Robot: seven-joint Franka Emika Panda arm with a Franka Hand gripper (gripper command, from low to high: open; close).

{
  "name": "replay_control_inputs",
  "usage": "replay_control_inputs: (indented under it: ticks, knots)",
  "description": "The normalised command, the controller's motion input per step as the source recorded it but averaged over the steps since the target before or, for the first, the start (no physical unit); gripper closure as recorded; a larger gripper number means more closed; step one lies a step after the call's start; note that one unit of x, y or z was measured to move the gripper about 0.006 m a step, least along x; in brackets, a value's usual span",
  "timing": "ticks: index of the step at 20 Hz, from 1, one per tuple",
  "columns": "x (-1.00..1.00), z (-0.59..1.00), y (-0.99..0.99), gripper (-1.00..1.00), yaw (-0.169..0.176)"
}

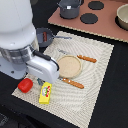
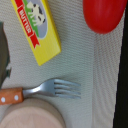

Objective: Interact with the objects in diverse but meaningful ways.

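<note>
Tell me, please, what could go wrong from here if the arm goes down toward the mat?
1. The fork lies close to the butter block and the tomato; a descent may knock one of them aside.
2. The round tomato could roll off the mat if nudged.
3. The fork sits next to the wooden plate, so grasping it cleanly may be hard.

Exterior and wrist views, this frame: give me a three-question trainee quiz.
1. True or false: the red tomato rests on the round plate.
2. Which utensil's tines show in the wrist view? A spoon, B fork, C whisk.
3. What word is printed on the yellow block?

Key: 1 false, it lies off the plate near the placemat edge, beside the block; 2 B; 3 butter.
</note>
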Motion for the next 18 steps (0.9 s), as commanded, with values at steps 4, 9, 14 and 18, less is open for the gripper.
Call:
replay_control_inputs:
  ticks: [4, 9, 14, 18]
  knots:
    - [-0.30, -0.40, -0.13, -1.00, -0.054]
    - [-0.28, -0.40, -0.11, -1.00, -0.049]
    - [-0.26, -0.41, -0.10, -1.00, -0.045]
    - [-0.24, -0.39, -0.07, -1.00, -0.034]
